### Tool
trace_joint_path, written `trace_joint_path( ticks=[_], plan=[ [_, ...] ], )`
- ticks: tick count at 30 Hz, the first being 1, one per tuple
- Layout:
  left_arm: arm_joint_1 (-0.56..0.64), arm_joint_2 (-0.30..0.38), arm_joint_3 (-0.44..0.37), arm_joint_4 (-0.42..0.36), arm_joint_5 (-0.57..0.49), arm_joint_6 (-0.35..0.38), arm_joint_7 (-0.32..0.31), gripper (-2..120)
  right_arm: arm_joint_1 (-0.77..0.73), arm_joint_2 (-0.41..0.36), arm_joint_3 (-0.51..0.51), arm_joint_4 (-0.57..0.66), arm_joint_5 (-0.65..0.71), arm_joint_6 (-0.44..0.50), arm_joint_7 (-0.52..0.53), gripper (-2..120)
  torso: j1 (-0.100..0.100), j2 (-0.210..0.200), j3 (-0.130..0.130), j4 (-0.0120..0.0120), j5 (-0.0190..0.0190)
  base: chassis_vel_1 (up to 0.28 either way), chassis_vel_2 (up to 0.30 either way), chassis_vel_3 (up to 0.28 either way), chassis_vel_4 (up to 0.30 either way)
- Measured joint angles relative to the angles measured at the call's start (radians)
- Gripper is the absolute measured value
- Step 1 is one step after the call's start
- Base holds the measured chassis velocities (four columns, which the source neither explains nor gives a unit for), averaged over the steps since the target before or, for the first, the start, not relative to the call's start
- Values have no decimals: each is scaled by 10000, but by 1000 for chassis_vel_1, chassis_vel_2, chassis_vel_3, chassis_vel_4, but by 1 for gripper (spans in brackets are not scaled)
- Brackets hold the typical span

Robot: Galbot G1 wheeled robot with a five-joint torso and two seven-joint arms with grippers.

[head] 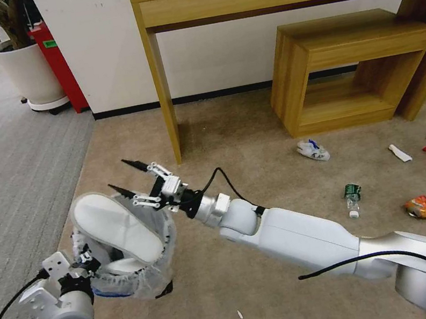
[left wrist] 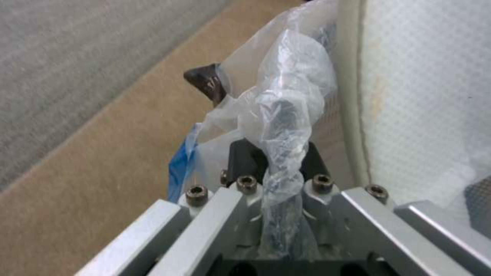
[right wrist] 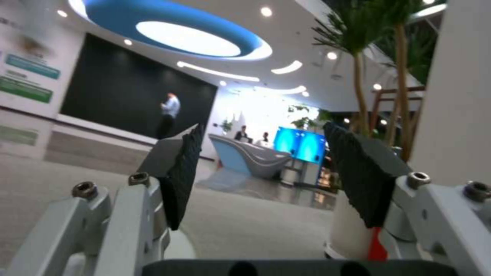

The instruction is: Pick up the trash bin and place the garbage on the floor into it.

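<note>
Left gripper [head: 86,262] clenched on bin [head: 130,282] rim and liner, bin held tilted above floor [head: 257,293]. Slipper [head: 118,227] propped across bin mouth, likely to tip out if bin tilts more. Right gripper [head: 132,179] released, empty, just beside slipper. Bottle [head: 352,199] well apart on floor.

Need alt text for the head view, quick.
The left gripper holds the bag-lined trash bin above the beige floor, two white slippers lying in it; the open right gripper hovers beside its rim.

One bin [head: 135,281], two slippers [head: 118,227], six litter pieces [head: 351,197] on carpet [head: 253,136].
</note>
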Motion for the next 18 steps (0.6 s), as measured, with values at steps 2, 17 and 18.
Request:
trace_joint_path(
  ticks=[2,17,18],
  plan=[
    [93,10,139,-75,-58,54,1,3,-122,-197,135,39,1,-2,4,66,0,0,0,-2,0,0,0,0,0],
    [326,1333,950,-467,-867,80,841,3,-1481,-2467,1712,724,1261,-256,-241,69,0,0,0,-1,2,0,0,0,0],
    [303,1414,970,-422,-818,-12,960,3,-1538,-2519,1800,737,1280,-240,-290,69,0,0,0,-1,3,0,0,0,0]
  ],
)
